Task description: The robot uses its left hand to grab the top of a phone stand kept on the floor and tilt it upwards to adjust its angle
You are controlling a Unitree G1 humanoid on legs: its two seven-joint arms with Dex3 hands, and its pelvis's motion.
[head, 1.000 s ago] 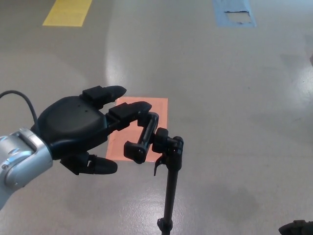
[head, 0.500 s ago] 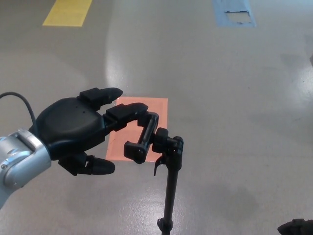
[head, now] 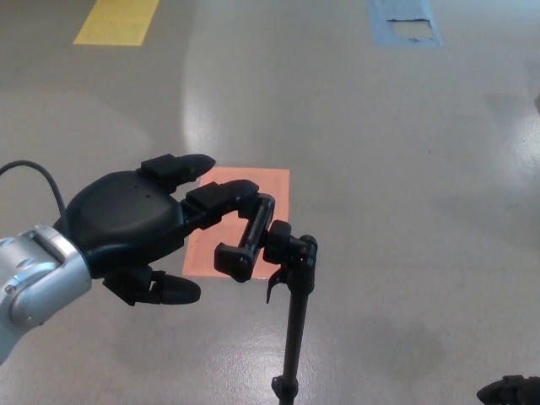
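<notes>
Phone stand (head: 291, 287) sits just below the middle of the frame, a thin black pole going straight down to the bottom edge, with the clamp head (head: 246, 238) on top. So here's how we read it: the clamp is a short bar whose long axis runs diagonally, from its lower end at lower left up to its top end at upper right, and it hangs off the left side of the pole's joint.

Our left hand (head: 135, 224) comes in from the left of the frame and it's right by the clamp, so it's clearly the nearer one. The right hand just shows in the bottom-right corner. The fingers are spread apart and not clamped on anything. One finger (head: 224, 196) reaches right to the clamp's upper end and looks to be touching it or just beside it, we can't tell which. The thumb (head: 173, 289) hangs lower left, well off the clamp.

So the clamp lies just right of the fingertips, between the upper fingers and the thumb. We reckon the grab isn't closed yet. Behind it there's an orange patch (head: 274, 181) on the grey floor (head: 405, 211).
</notes>
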